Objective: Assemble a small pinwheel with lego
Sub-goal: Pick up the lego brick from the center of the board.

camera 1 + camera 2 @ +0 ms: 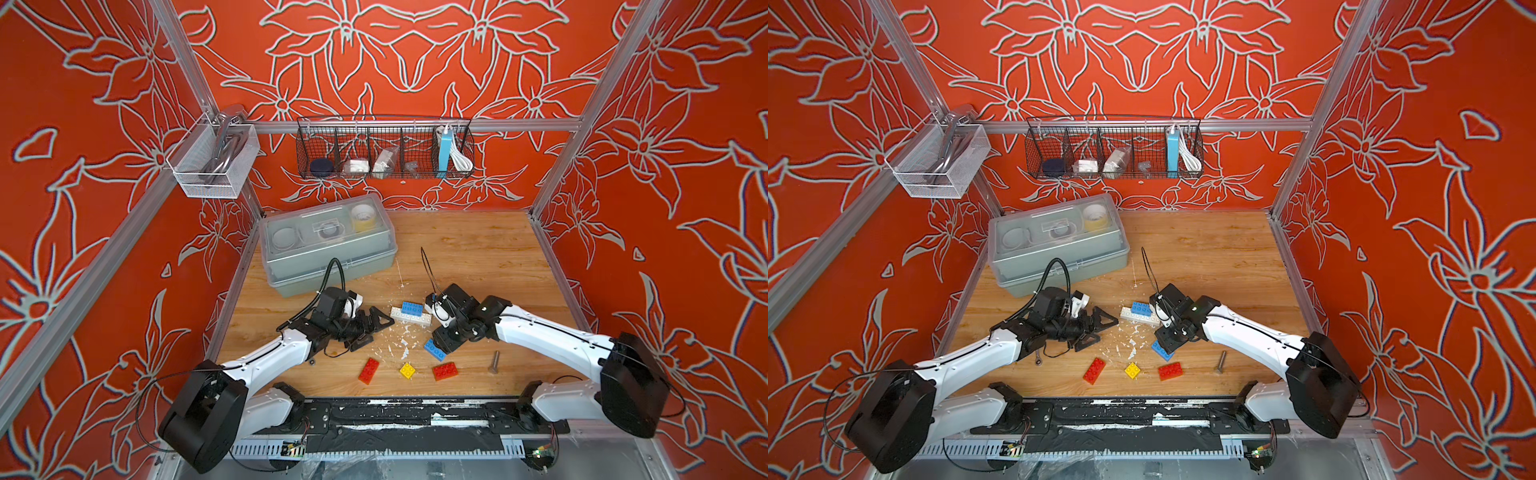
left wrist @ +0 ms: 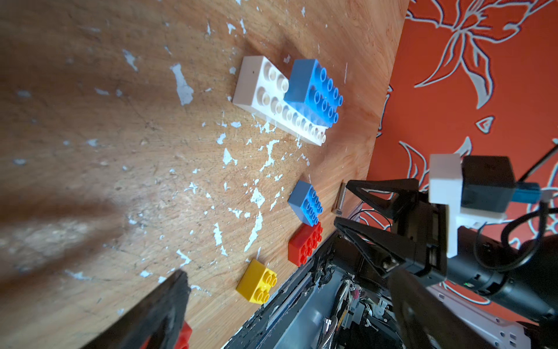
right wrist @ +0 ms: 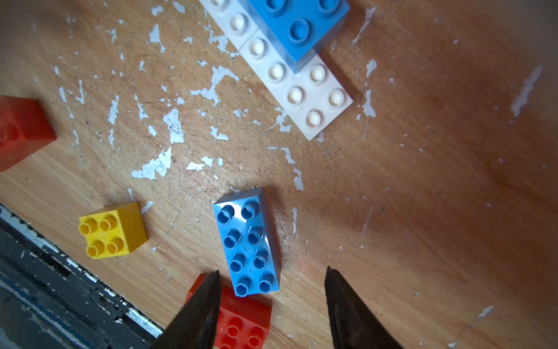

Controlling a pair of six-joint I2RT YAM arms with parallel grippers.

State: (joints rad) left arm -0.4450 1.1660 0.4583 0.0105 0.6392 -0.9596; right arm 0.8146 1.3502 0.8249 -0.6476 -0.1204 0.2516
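The table (image 3: 422, 181) is smooth wood-grain, scuffed, its finish flaked off in white patches ahead of the right end effector (image 3: 271, 270). By its matt black fingers (image 3: 347, 317), the blue brick (image 3: 249, 244) and the yellow brick (image 3: 113, 229) are glossy moulded plastic. The bolt (image 1: 495, 362) nearby looks like dull grey metal.

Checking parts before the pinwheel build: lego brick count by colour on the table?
White bricks: 2
Blue bricks: 2
Red bricks: 2
Yellow brick: 1
Total: 7
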